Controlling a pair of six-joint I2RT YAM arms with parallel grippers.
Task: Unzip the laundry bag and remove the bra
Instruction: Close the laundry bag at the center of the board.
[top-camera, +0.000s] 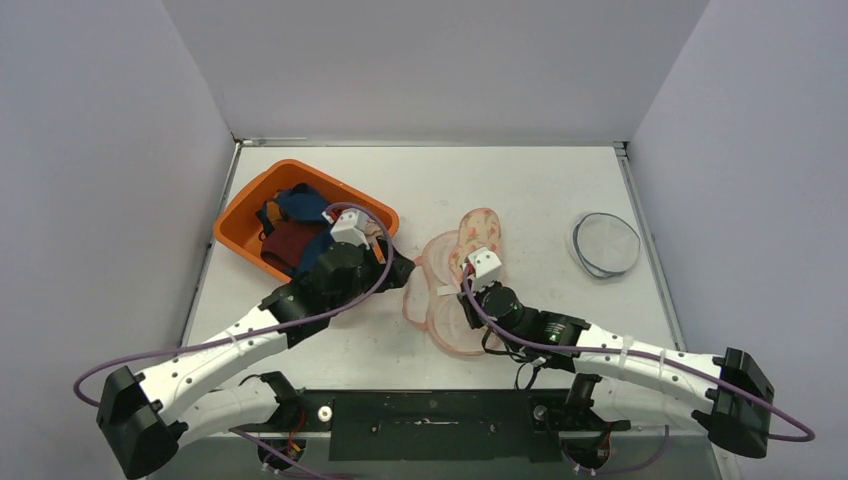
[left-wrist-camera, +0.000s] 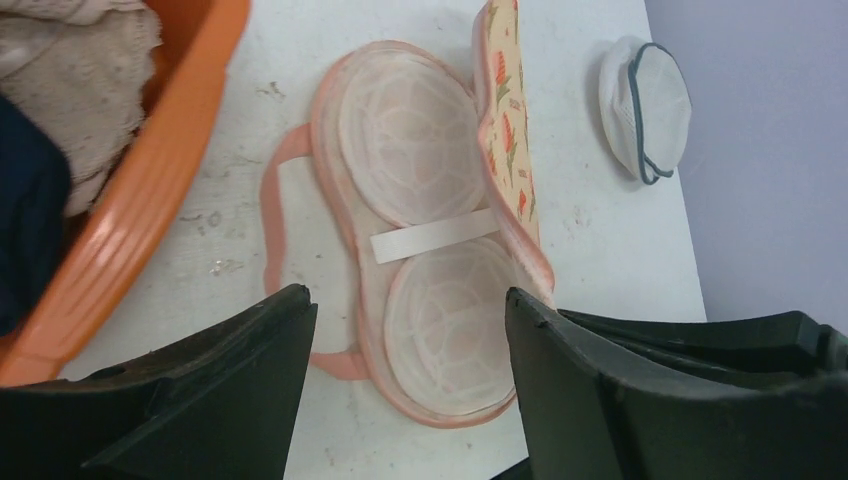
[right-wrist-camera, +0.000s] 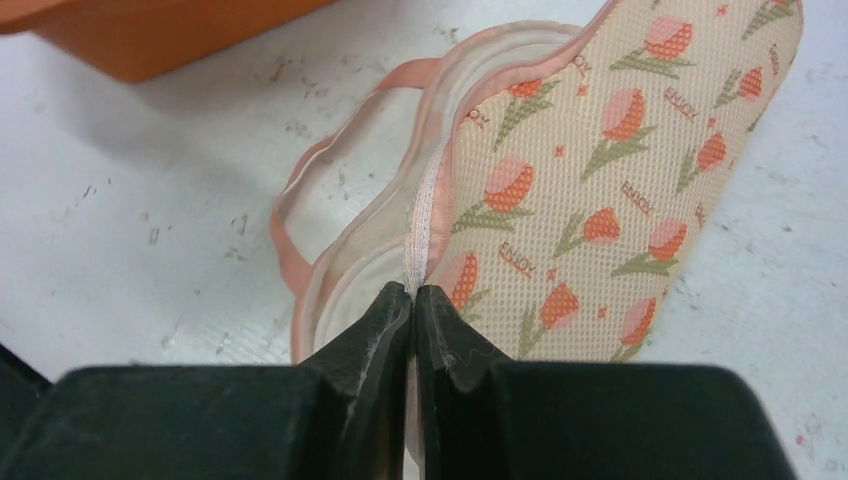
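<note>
The laundry bag (top-camera: 440, 300) is a pink-trimmed, bra-shaped case lying open at mid table. Its tulip-print mesh flap (right-wrist-camera: 600, 160) stands raised on edge. Inside, two pale round cups (left-wrist-camera: 410, 135) with a white band across them show; I cannot tell whether they are the bra or the bag's lining. My right gripper (right-wrist-camera: 413, 290) is shut on the white zip tape (right-wrist-camera: 425, 210) at the flap's edge. My left gripper (left-wrist-camera: 408, 300) is open and empty, hovering beside the bag in the top view (top-camera: 400, 268).
An orange bin (top-camera: 245, 215) of clothes stands left of the bag, close behind my left gripper; its wall shows in the left wrist view (left-wrist-camera: 150, 190). A round white mesh pouch with a dark rim (top-camera: 605, 243) lies to the right.
</note>
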